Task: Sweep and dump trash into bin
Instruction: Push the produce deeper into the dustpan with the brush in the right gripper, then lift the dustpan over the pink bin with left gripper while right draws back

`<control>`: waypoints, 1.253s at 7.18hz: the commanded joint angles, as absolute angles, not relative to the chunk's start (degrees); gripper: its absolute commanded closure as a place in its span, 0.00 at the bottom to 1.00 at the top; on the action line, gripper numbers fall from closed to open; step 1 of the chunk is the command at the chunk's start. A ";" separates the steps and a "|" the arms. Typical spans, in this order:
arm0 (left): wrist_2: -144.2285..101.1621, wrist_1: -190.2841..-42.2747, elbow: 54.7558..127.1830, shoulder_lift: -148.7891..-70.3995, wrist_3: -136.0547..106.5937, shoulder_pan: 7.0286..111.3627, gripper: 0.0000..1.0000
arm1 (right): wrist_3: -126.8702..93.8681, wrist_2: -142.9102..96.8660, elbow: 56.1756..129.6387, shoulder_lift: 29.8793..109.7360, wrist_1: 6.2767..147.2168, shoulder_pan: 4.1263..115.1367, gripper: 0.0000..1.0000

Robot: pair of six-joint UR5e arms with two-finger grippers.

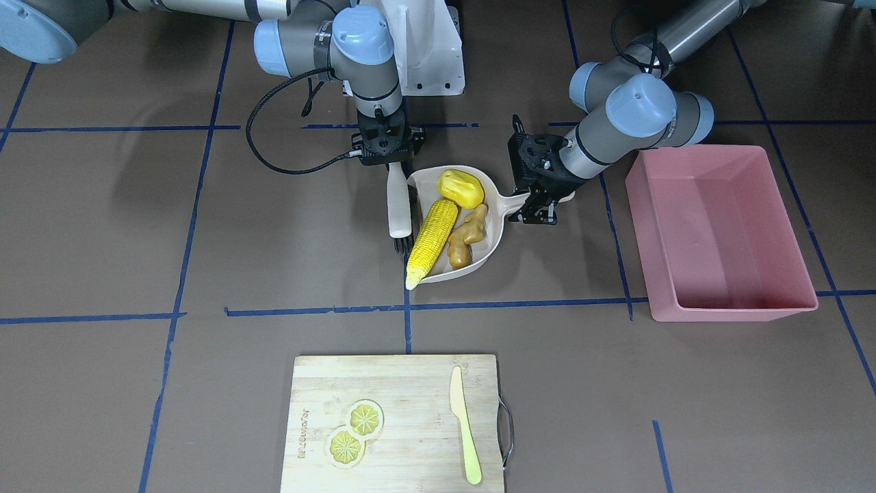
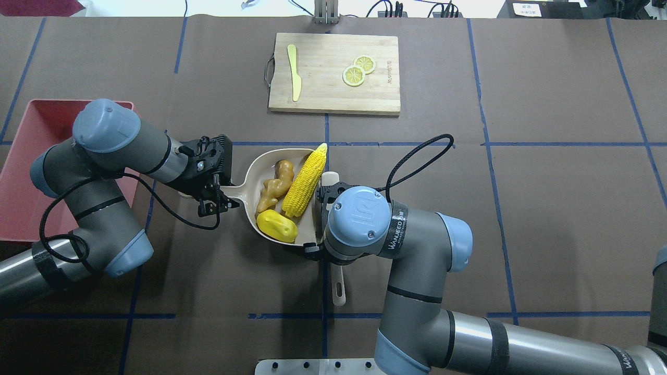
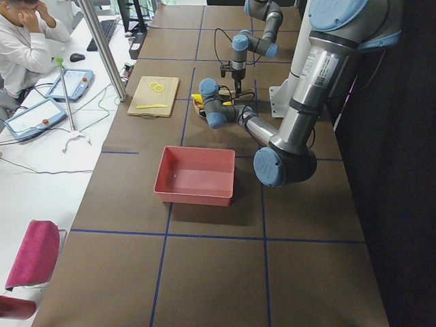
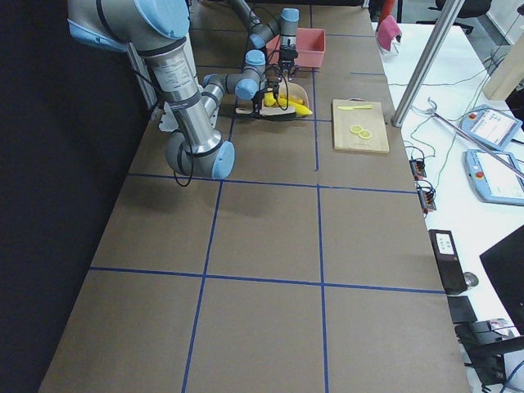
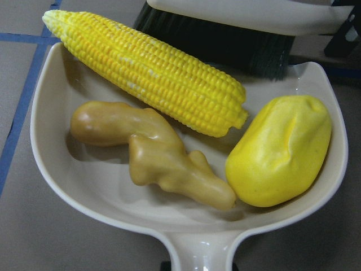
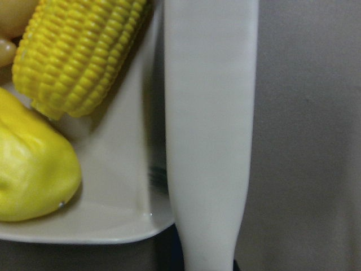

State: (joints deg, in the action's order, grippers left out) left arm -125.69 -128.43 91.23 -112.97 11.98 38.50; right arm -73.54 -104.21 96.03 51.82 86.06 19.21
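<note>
Dustpan (image 5: 93, 178) holds corn (image 5: 152, 70); dark-bristled brush (image 5: 220, 46) behind.

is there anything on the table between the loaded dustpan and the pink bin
Nothing visible stands in the way. Between the dustpan and the bin there is only the left gripper, shut on the pan's handle on the bin side. The brush, held by the right gripper, is on the opposite side.

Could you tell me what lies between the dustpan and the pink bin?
The left gripper, holding the dustpan by its handle, then bare table crossed by a blue tape line up to the bin; the front-facing view shows it.
</note>
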 commanded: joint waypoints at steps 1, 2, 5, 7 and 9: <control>-125.68 -128.67 91.49 -112.33 12.04 38.50 1.00 | -72.43 -104.33 101.31 52.03 94.36 19.34 1.00; -125.68 -128.67 91.49 -112.24 12.04 38.50 1.00 | -71.81 -104.24 101.34 52.64 94.92 19.42 1.00; -125.86 -135.32 91.76 -109.88 11.87 38.67 1.00 | -71.10 -105.12 101.69 53.26 94.83 20.65 1.00; -128.14 -140.77 91.85 -109.16 7.84 40.07 1.00 | -71.10 -106.96 101.78 53.44 94.83 22.50 1.00; -130.41 -144.65 91.85 -107.49 7.56 43.49 1.00 | -71.02 -106.79 101.78 53.96 94.75 22.85 1.00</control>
